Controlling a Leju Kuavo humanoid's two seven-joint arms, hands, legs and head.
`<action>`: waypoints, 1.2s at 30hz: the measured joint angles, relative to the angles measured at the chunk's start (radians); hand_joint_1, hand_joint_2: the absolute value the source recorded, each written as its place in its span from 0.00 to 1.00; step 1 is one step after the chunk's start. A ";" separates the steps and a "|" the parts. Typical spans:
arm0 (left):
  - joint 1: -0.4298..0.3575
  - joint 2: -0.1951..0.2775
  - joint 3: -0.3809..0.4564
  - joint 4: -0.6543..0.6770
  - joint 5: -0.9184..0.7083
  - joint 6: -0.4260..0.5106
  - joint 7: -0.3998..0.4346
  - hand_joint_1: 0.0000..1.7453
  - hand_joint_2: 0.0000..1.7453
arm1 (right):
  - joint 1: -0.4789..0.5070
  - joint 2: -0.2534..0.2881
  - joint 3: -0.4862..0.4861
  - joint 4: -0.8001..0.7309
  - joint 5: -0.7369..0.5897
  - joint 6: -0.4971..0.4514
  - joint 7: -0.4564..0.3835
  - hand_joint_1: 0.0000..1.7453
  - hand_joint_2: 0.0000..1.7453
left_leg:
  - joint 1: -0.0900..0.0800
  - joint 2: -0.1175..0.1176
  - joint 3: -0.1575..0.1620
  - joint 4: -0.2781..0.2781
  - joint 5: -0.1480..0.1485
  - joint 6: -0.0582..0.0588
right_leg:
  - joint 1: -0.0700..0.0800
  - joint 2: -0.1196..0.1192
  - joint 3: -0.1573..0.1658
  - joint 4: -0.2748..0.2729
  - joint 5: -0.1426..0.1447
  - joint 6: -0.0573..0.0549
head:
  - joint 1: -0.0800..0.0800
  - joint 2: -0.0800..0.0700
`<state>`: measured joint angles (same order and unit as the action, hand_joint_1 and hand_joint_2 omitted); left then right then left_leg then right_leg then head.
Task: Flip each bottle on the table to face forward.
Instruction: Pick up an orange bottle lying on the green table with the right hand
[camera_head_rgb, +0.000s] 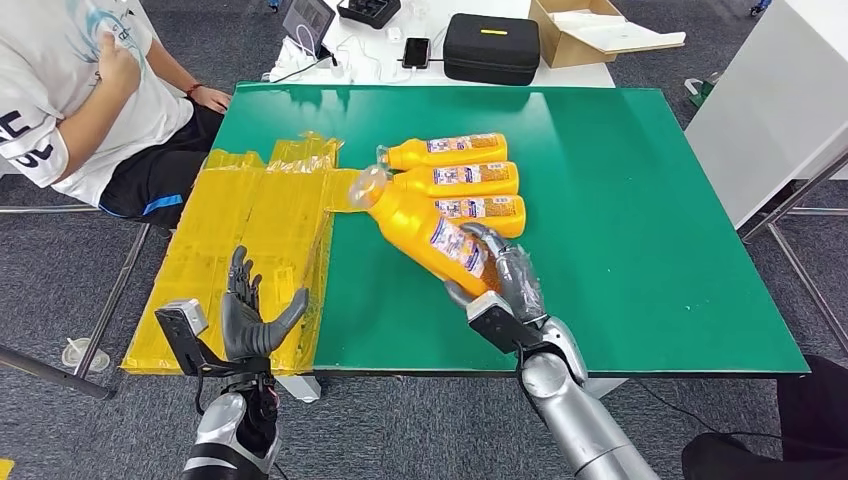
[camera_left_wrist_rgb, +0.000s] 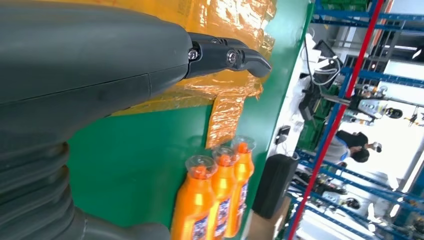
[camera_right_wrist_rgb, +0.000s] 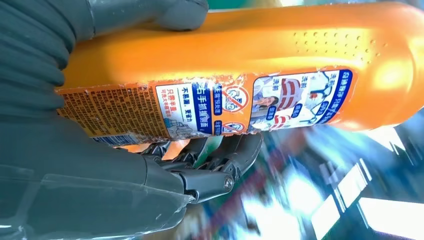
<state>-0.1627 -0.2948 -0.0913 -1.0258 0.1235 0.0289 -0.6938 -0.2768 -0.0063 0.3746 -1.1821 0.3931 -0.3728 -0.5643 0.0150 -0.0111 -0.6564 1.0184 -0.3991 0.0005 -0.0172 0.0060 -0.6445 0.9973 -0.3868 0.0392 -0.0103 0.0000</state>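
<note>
Orange bottle (camera_head_rgb: 432, 235) gripped near its base by right hand (camera_head_rgb: 505, 280), lifted off the green counter (camera_head_rgb: 650, 250) and tilted, clear cap aimed toward the yellow sheeting. Label with printed text facing out in the right wrist view, fingers (camera_right_wrist_rgb: 220, 165) wrapped under the body, thumb over the top.

Three more bottles (camera_head_rgb: 460, 180) lying side by side just beyond, caps toward the sheeting, the held one raised well above the nearest.

Likely trouble: grip set far back from the cap, so a long, heavy front end free to swing or slide out during a turn. Any rotation too close to the row liable to knock the nearest bottle and roll the whole line out of order. Smooth plastic and a peeling label edge also poor for friction.

Left hand (camera_head_rgb: 250, 315) spread and holding nothing, raised over the crinkled yellow plastic sheet (camera_head_rgb: 250, 240) at the counter's near left corner.

Seated person (camera_head_rgb: 90, 100) close by the far left corner. Black case (camera_head_rgb: 492, 47), cardboard box (camera_head_rgb: 590, 30) and phone (camera_head_rgb: 416, 52) on a white table behind, well apart from the work.
</note>
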 joint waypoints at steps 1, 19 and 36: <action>-0.002 0.000 -0.004 -0.002 0.002 0.000 0.001 0.00 1.00 | 0.013 0.017 -0.019 -0.025 0.007 -0.042 -0.025 1.00 1.00 | 0.000 0.000 0.000 0.000 0.000 0.000 | 0.000 0.000 0.000 0.000 0.000 0.000 | 0.000 0.000; -0.035 0.001 -0.140 -0.075 0.107 -0.253 0.109 0.00 1.00 | 0.138 0.146 -0.085 -0.065 -0.129 -0.099 -0.131 1.00 1.00 | -0.001 0.001 0.000 0.000 0.000 0.000 | 0.000 0.000 0.000 0.000 0.000 0.000 | 0.000 0.000; -0.071 0.016 -0.198 0.001 0.137 -0.403 0.144 0.00 1.00 | 0.099 0.184 0.080 0.126 -0.082 -0.170 -0.132 1.00 1.00 | -0.001 0.001 -0.001 0.000 0.000 0.000 | -0.001 0.000 -0.001 0.000 0.000 0.000 | 0.000 0.000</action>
<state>-0.2333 -0.2788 -0.2894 -1.0245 0.2602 -0.3739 -0.5503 -0.1777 0.1781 0.4545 -1.0558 0.3107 -0.5430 -0.6962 0.0145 -0.0106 -0.6575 1.0182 -0.3992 0.0005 -0.0177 0.0061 -0.6451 0.9972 -0.3868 0.0393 -0.0098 0.0000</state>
